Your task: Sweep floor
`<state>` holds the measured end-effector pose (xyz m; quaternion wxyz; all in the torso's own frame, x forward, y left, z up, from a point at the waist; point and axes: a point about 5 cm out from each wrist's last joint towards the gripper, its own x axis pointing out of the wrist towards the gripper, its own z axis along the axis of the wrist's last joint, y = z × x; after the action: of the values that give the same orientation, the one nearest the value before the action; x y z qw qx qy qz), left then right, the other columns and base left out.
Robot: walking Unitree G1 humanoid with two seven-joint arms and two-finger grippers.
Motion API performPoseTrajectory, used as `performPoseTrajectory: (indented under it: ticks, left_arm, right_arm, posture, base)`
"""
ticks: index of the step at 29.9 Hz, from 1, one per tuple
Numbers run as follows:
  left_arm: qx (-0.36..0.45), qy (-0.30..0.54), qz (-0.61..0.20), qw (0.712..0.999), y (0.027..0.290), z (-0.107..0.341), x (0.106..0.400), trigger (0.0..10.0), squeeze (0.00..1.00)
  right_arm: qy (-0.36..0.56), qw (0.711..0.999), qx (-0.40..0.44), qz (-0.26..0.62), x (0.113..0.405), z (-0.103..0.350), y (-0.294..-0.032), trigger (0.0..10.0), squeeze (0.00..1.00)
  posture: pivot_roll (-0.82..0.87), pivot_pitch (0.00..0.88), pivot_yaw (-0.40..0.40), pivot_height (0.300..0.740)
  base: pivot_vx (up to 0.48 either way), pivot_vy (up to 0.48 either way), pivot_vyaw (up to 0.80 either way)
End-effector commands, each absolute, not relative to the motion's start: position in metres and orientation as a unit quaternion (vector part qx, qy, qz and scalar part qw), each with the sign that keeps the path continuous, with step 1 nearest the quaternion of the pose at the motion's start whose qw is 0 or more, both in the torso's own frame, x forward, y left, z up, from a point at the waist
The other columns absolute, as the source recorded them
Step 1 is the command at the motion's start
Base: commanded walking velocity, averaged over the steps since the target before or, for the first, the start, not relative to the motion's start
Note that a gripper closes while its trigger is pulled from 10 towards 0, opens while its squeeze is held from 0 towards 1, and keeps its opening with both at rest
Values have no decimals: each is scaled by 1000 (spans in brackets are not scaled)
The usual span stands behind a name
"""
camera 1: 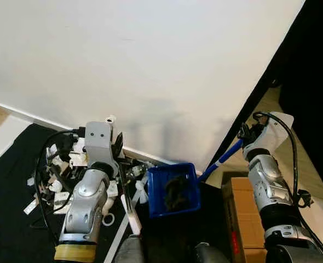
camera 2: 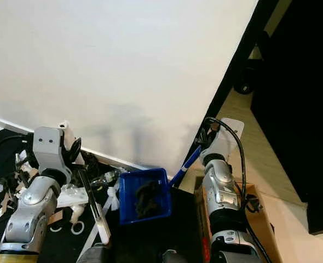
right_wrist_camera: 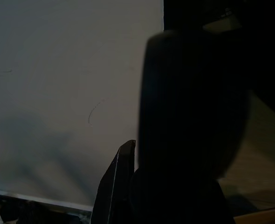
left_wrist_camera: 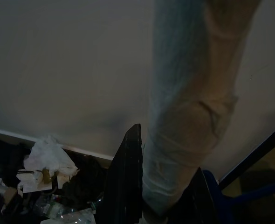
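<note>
A: Two tools in play. The left pincer [camera 2: 68, 150] is closed round the pale broom handle [camera 2: 93, 211]; the right pincer [camera 1: 248, 134] grips the blue handle of the dustpan [camera 1: 172, 190], which sits low by the wall with dark fluff inside.

B: Both look light and stiff. I'd hold each mid-handle, pan level, or the fluff spills toward the litter [camera 1: 55, 164].

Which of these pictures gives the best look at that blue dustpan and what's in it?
The left eye view: the blue dustpan sits open with a dark clump inside. The right eye view shows the same. The left wrist view catches a dim blue corner; the right wrist view is too dark to tell.
</note>
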<state>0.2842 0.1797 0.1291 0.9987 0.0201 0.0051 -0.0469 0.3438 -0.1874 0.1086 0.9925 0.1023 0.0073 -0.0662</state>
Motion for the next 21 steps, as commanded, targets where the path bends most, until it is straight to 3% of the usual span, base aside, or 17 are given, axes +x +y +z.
performPoseTrajectory:
  ticks: [1,21]
  left_arm:
    - [31,-8,-49,998,182,133,284,10000,0]
    - [29,-12,-44,999,182,134,285,10000,0]
  right_arm:
    - [-9,992,108,-70,345,113,-188,10000,0]
    - [-10,992,107,-62,347,115,-188,10000,0]
  posture:
    - [232,111,-48,740]
    - [219,107,-58,740]
  base:
    - [0,0,0]
    - [0,0,0]
